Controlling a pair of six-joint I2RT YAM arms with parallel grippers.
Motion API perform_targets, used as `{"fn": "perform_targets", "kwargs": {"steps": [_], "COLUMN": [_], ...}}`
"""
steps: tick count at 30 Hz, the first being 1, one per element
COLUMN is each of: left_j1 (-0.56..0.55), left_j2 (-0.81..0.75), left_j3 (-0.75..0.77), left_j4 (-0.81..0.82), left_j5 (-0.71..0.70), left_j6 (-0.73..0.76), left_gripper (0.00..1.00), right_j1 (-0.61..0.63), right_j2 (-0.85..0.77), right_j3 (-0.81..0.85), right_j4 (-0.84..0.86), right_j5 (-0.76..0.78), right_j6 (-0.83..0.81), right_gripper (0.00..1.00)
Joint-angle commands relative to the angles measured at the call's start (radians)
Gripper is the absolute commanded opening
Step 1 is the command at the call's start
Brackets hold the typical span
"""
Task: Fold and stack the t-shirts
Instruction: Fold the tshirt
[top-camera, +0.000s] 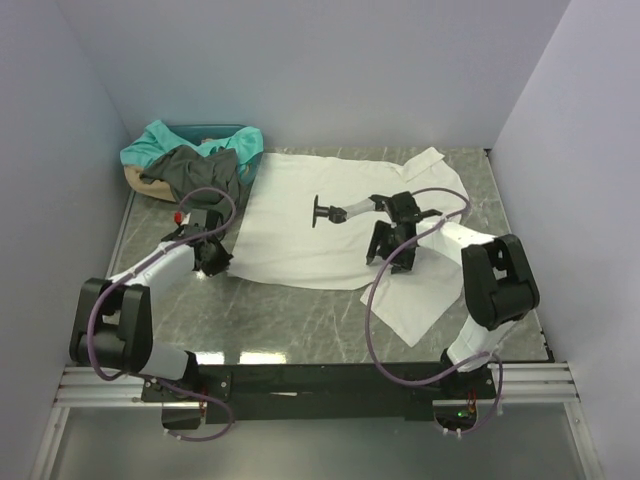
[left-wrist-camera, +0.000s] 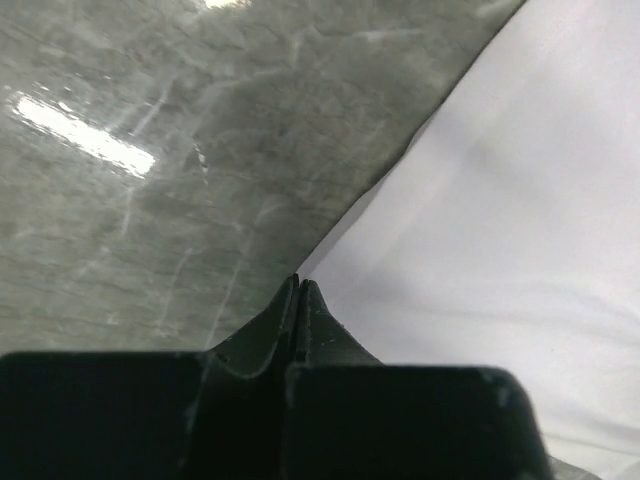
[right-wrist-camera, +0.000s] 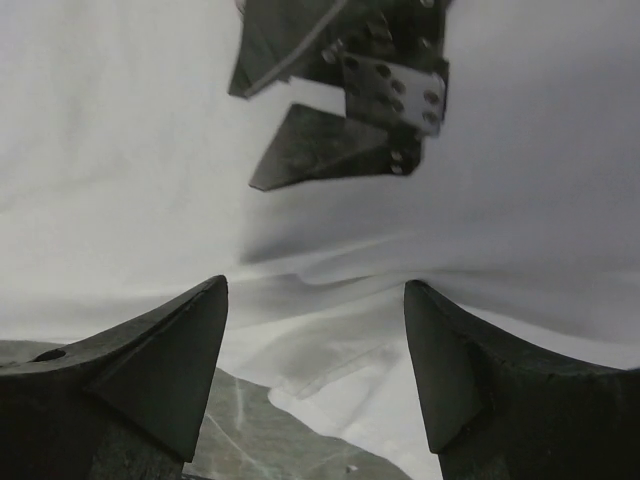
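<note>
A big white t-shirt (top-camera: 300, 230) lies spread out flat on the grey, shiny, stone-look worktop (top-camera: 300, 320). The cloth is soft and smooth with a few small wrinkles. One sleeve sticks out at the far right, and a corner flap lies on the near right. A small black-and-grey chest print (top-camera: 345, 212) sits near the middle of it.

In the far left corner there is a low tan basket (top-camera: 133, 180), mostly covered. A teal t-shirt (top-camera: 160, 140) and a dark grey t-shirt (top-camera: 195, 170) lie bunched up in it, with the grey one on top and hanging over the side.

The left gripper (left-wrist-camera: 300, 285) is at the left edge of the white t-shirt, fingers pressed tight together. I cannot tell if any cloth is pinched between them.

The right gripper (right-wrist-camera: 315, 285) is over the right part of the white t-shirt, just beside the print, with its fingers spread wide and holding nothing.
</note>
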Motion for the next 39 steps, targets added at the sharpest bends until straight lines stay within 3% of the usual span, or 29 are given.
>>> {"fn": "perform_targets", "kwargs": {"steps": [1,13,18,25,31,39], "left_j1": [0.03,0.058,0.056,0.058,0.058,0.058], "left_j2": [0.022,0.128,0.137,0.122,0.108,0.11], "left_j3": [0.027,0.132,0.162,0.17,0.17,0.155], "left_j4": [0.004,0.062,0.056,0.044,0.045,0.045], "left_j5": [-0.025,0.029,0.052,0.06,0.084,0.097], "left_j6": [0.05,0.093,0.104,0.111,0.108,0.119], "left_gripper": [0.01,0.01,0.01,0.01,0.01,0.01], "right_j1": [0.02,0.02,0.031,0.097,0.287,0.385], "right_j2": [0.057,0.172,0.074,-0.187,-0.326,-0.313], "right_j3": [0.054,0.261,0.297,-0.051,-0.307,-0.315], "right_j4": [0.058,0.007,-0.039,-0.053,-0.059,-0.068], "right_j5": [-0.02,0.015,0.072,0.124,0.135,0.179], "right_j6": [0.019,-0.058,-0.084,-0.037,0.101,0.148], "right_gripper": [0.78,0.77,0.77,0.76,0.75,0.71]}}
